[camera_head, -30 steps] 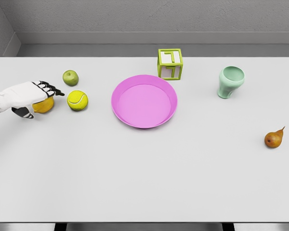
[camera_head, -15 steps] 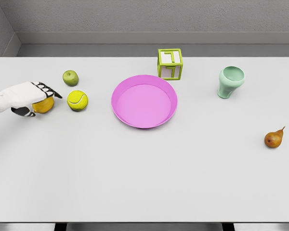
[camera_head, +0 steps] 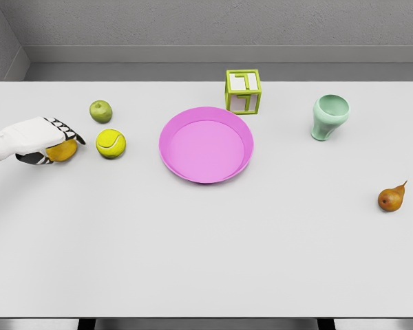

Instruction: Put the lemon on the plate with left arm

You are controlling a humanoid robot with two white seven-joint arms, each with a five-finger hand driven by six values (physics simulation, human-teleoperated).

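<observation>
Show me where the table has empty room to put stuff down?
The whole near half of the white table is bare, and so is between the pink plate and brown pear. Crowded: left hand, lemon, tennis ball, green apple.

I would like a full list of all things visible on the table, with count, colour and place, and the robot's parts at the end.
lemon: 1, yellow-orange, far left of the table, under the left hand
tennis ball: 1, yellow-green, just right of the lemon
apple: 1, green, behind the tennis ball
plate: 1, pink, centre of the table
cube frame: 1, lime green, behind the plate to its right
cup: 1, pale green, upright, right rear
pear: 1, brown, near the right edge
table: 1, white
left hand: 1, white with black fingers, closed over the lemon
</observation>
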